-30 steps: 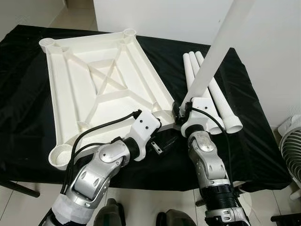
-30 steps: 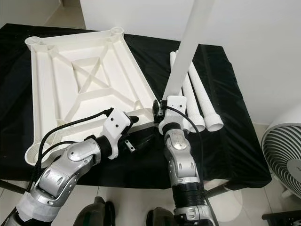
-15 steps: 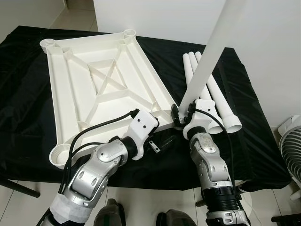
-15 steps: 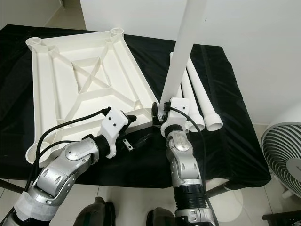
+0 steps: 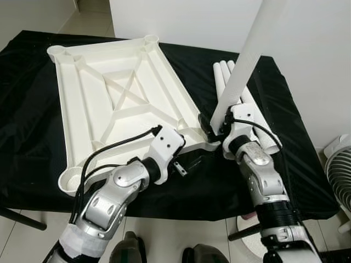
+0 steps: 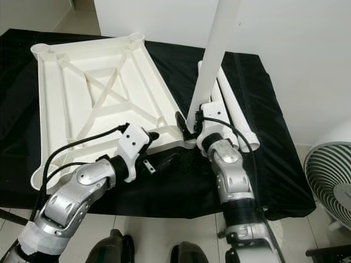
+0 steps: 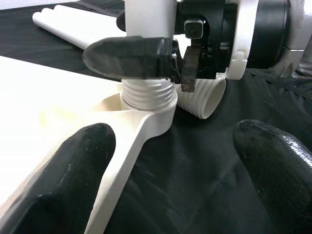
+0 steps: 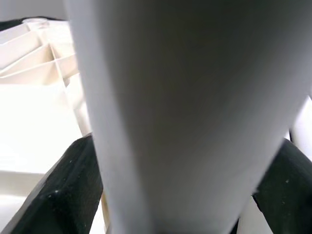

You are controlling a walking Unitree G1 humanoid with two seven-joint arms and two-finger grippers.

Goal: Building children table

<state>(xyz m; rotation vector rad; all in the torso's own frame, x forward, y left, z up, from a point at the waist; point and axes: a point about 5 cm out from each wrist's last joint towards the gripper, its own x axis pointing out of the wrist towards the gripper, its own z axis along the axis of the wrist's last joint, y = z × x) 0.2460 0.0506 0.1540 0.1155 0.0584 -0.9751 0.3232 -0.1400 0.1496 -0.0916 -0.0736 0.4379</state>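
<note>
A black cloth (image 5: 33,126) is spread over the work surface, and on it a white tabletop (image 5: 118,104) is laid upside down, its ribbed underside up, with round sockets at the corners. To its right, spare legs (image 5: 255,118) are laid side by side on the cloth.

A white leg (image 5: 247,60) is held nearly upright over the near right corner socket (image 7: 148,105), clamped low on its shaft between the fingers of the right gripper (image 5: 216,127). In the left wrist view its threaded end is seen seated in the socket, with threads still exposed above the rim.

The left gripper (image 5: 184,164) is held just near of that corner, its fingers (image 7: 80,161) spread apart on either side of the tabletop edge and closed on nothing.

The step in hand is judged to be the fitting of the first leg. The next move would call for the leg to be kept square to the socket and turned or pressed home, while the tabletop is steadied by the left gripper.
</note>
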